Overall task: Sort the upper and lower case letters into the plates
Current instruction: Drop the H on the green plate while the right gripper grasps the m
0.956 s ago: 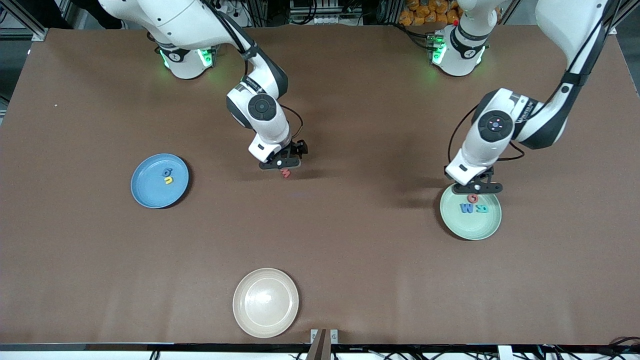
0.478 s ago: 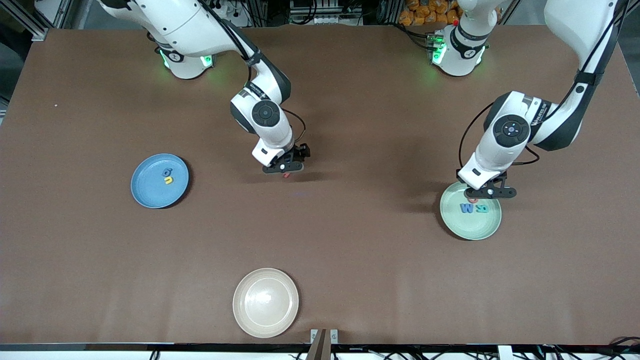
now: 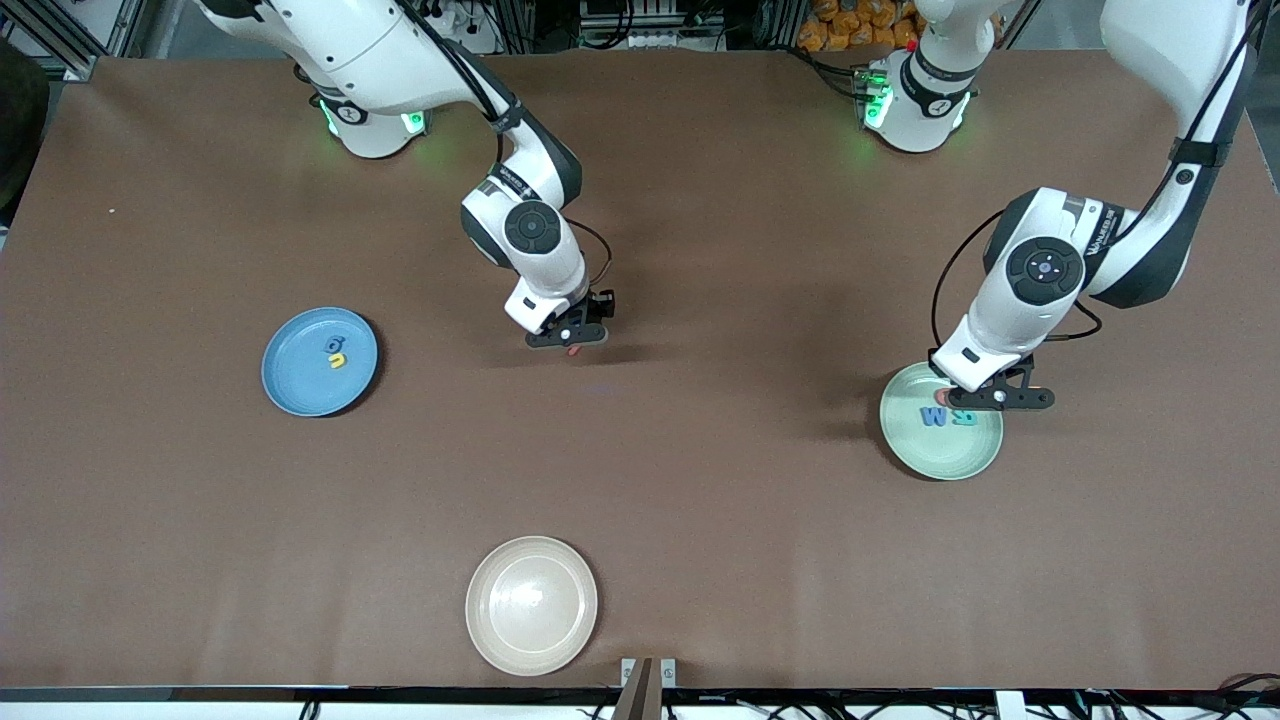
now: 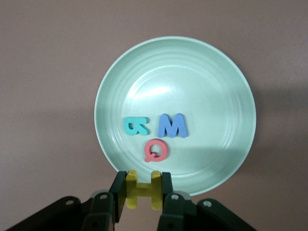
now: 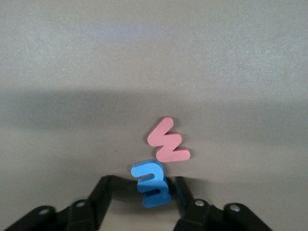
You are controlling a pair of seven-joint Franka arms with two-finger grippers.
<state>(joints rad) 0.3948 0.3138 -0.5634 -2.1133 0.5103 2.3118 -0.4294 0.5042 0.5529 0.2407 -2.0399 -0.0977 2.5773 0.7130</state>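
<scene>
Mint green plate (image 3: 941, 447) at the left arm's end of the desk, upright; in it lie flat a blue M (image 4: 172, 126), a teal letter (image 4: 135, 126) beside it and a red Q (image 4: 156, 150); a yellow H (image 4: 140, 189) is clamped in the left claw (image 4: 140, 192) over this plate's rim; sky blue plate (image 3: 297, 385) at the right arm's end holds a yellow letter (image 3: 338, 360) and a blue letter (image 3: 332, 345); a red w (image 5: 168, 141) lies flat on the desk, mid-desk; a blue m (image 5: 152, 183) sits between the right claw's (image 5: 144, 195) fingers.

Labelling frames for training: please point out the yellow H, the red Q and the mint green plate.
yellow H (image 4: 140, 190), left wrist view, on its crossbar.
red Q (image 4: 156, 150), left wrist view, on its ring.
mint green plate (image 4: 211, 86), left wrist view, on its bare inner wall.
</scene>
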